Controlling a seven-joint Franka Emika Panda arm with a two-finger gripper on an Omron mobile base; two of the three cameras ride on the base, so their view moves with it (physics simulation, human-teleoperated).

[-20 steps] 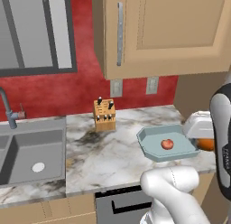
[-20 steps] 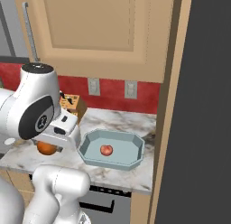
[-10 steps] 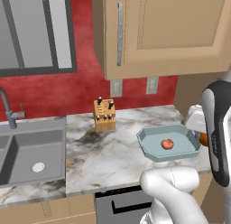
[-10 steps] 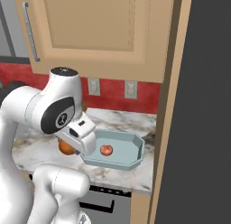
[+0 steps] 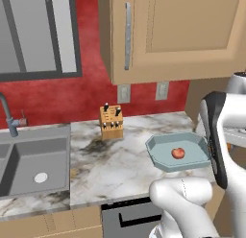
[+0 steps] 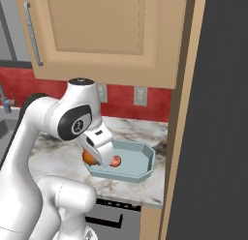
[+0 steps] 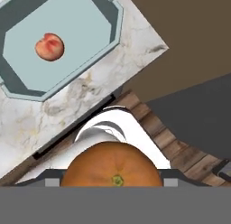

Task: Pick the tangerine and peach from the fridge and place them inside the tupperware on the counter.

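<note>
The gripper (image 6: 93,157) is clamped on the round orange tangerine (image 7: 112,165); the reddish peach (image 7: 49,46) lies in the pale blue-green octagonal tupperware (image 7: 104,10) at 11 o'clock. Next, I judge: carry over, release.

peach (image 7: 49,46): lying in tupperware (image 7: 97,35) on counter (image 5: 120,158); tangerine (image 7: 111,165): orange, held aloft

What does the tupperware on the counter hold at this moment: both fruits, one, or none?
One. The peach lies alone inside the tupperware on the counter; the tangerine is in the gripper, not yet inside.
</note>
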